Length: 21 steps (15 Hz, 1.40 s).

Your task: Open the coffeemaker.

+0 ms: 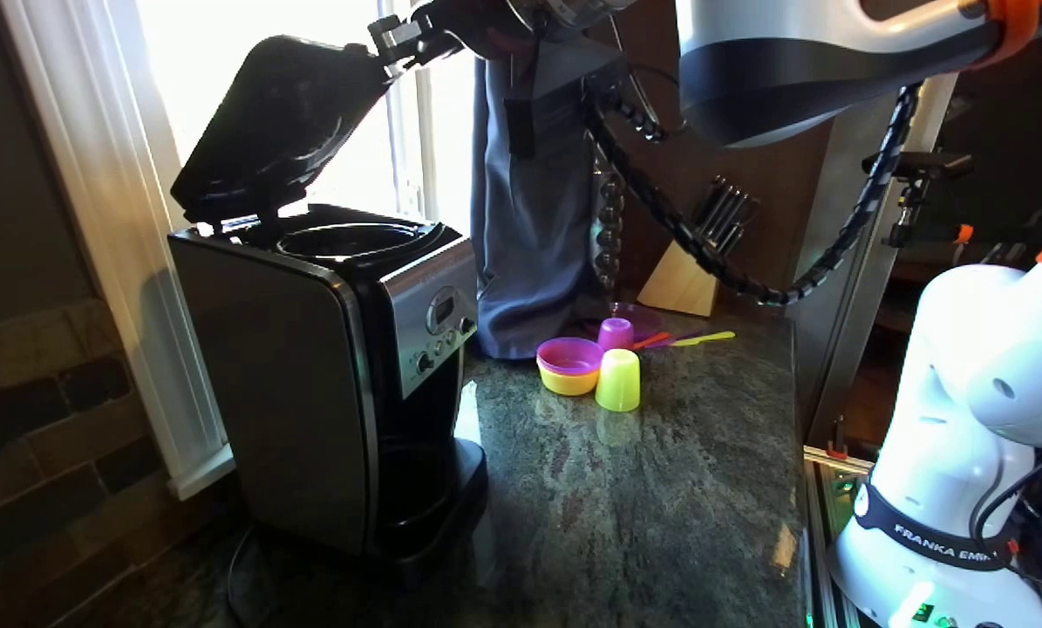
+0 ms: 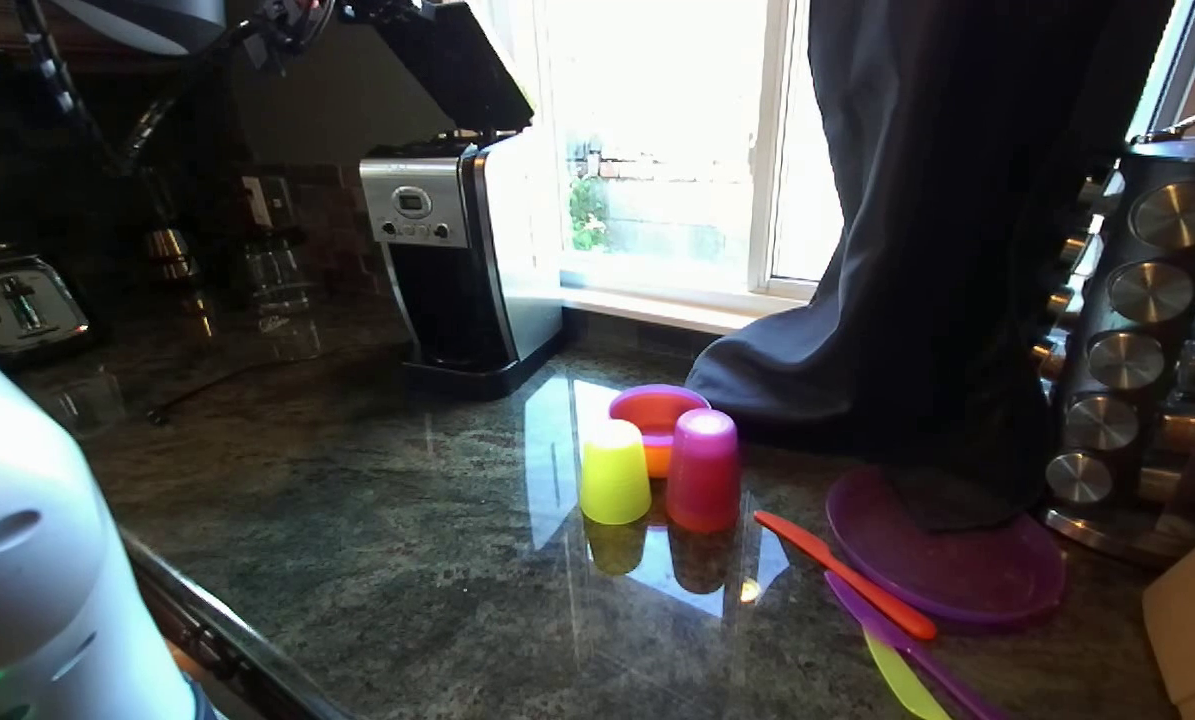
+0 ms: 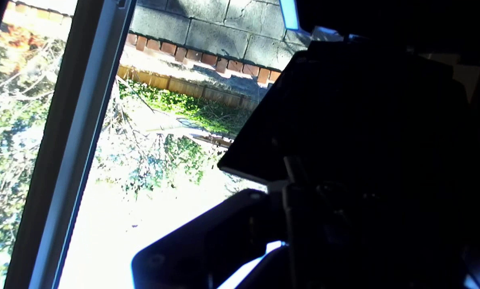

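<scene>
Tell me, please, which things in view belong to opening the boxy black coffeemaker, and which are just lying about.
For the job:
boxy black coffeemaker
its raised black lid
black two-fingered gripper at the lid's edge

Just lying about:
yellow-green plastic cup
purple plastic cup
round purple and orange bowls
red plastic knife
round purple plate
wooden knife block

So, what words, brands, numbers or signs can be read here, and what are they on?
"FRANKA EMI", on the dark band low around the white robot arm; its ending is unclear.
Coffeemaker: anything on its display or control panel is too small or blurred to read.
Nothing else is readable.
</scene>
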Motion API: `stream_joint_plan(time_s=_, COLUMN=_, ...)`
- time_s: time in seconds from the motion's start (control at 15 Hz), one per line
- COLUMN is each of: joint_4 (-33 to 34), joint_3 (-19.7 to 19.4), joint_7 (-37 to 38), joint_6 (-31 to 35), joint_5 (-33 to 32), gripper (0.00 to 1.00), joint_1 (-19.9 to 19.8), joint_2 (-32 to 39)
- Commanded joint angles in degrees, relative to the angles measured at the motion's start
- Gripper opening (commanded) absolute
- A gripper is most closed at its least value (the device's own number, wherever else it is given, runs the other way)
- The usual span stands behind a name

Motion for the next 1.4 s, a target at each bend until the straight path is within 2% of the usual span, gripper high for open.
stream_joint_plan(time_s=0.0, joint_4=1.2, joint_3=-1.2, joint_7=5.5, joint_6=6.9, joint_5=-7.1, gripper=0.0, joint_1=-2.9, joint_2=1.1)
stream_joint_plan(time_s=0.53, joint_4=4.5, joint_3=-3.0, joint_7=14.9, joint_6=19.8, joint_5=-21.2, gripper=0.0, joint_1=-9.0, joint_2=1.0)
stream_joint_plan(time_s=0.73, joint_4=7.7, joint_3=-3.1, joint_7=19.6, joint_6=21.0, joint_5=-27.6, gripper=0.0, joint_1=-10.8, joint_2=2.3)
stream_joint_plan(time_s=1.33, joint_4=11.7, joint_3=-3.0, joint_7=25.6, joint_6=19.2, joint_5=-34.9, gripper=0.0, joint_1=-10.7, joint_2=9.0)
